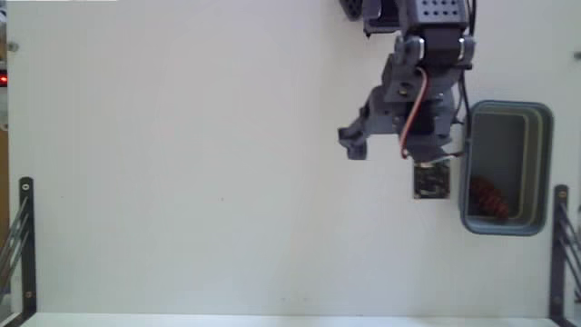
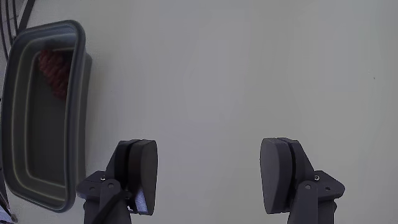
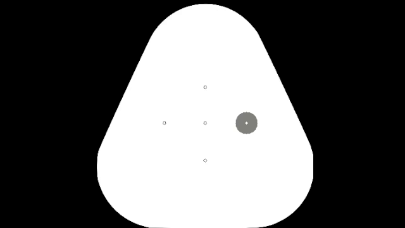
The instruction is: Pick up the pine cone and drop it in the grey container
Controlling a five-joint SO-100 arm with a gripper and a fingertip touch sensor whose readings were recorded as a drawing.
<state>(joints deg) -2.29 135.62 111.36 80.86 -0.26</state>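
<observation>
Well, the cone [image 1: 488, 198] is already lying inside the tub [image 1: 545, 168], so the drop looks done and the arm is merely hanging beside it over the bare table [image 1: 182, 163]. The gripper [image 2: 208, 177] is standing wide open, its two dark fingers [image 2: 144, 171] well apart and holding nothing, only pale tabletop showing between them in the wrist view. To my eye, nothing is left but pulling the arm clear without knocking the rim. The cone [image 2: 55, 68] is showing as a small reddish-brown, rough-scaled lump tucked against one end wall of the tub [image 2: 79, 93], far smaller than the grey hollow around it.
</observation>
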